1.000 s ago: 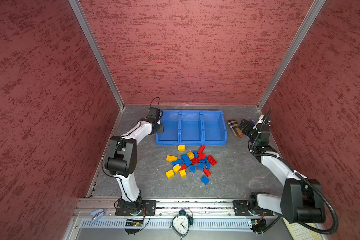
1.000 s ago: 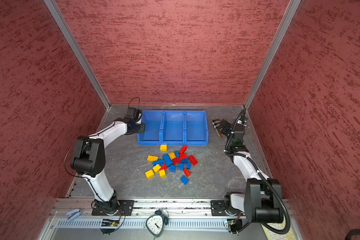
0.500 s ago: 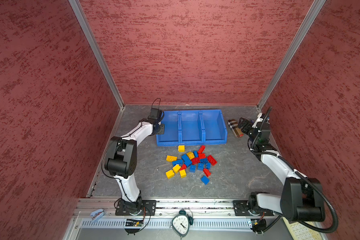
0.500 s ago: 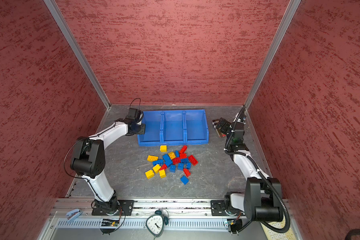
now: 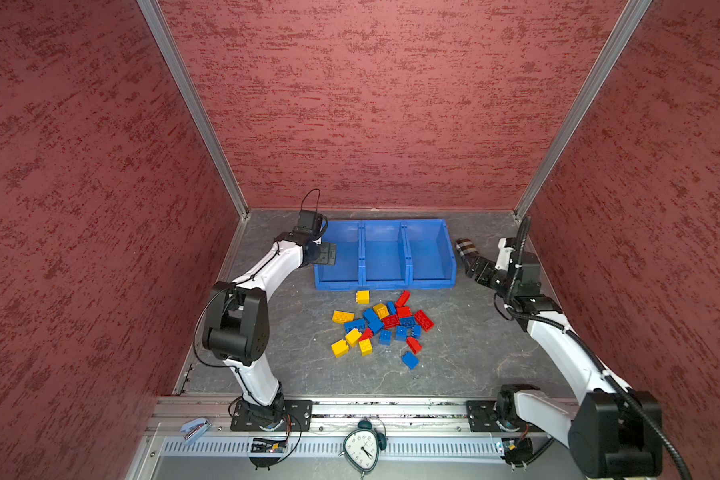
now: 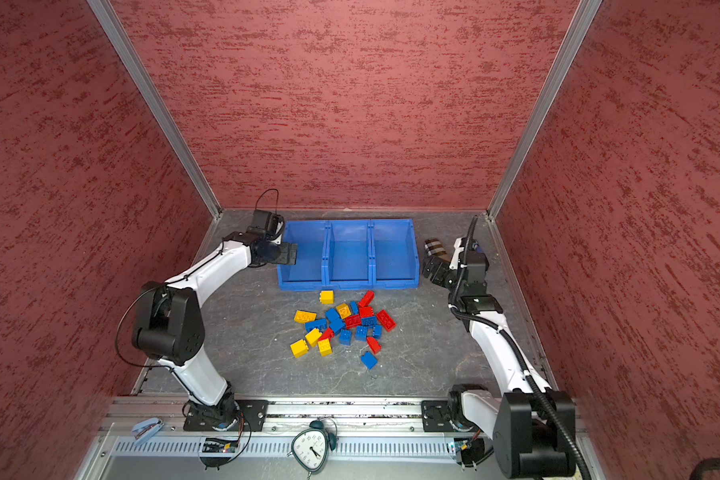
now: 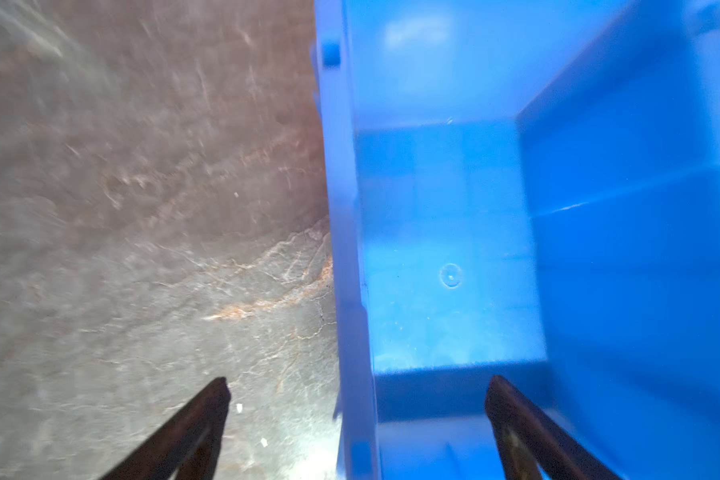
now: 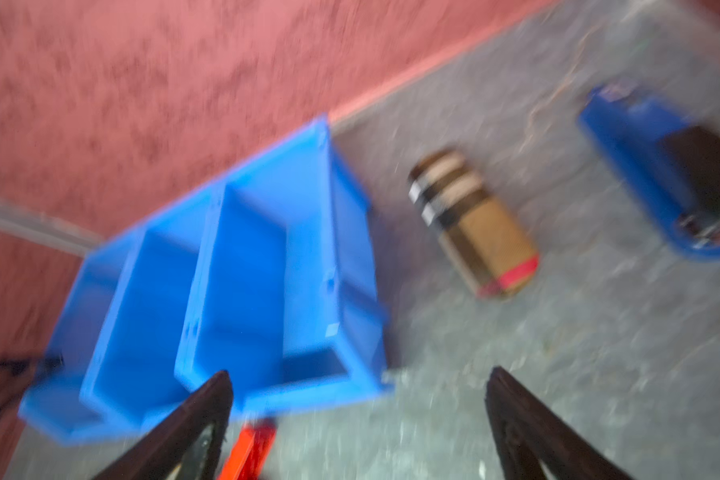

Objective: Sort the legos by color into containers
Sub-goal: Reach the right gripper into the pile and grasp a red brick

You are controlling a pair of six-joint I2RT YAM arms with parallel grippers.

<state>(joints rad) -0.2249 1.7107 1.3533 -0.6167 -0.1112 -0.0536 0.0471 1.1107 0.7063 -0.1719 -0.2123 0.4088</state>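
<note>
loosely, red, yellow, blue legos (image 5: 381, 326) lie heaped together.

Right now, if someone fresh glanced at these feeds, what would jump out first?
The jumble of red, yellow and blue legos mid-table, just in front of the containers, catches the eye first. Those three joined blue containers near the back wall are all empty. The left gripper is open astride the leftmost bin's outer wall; the right gripper, open, is beside the plaid case.
</note>
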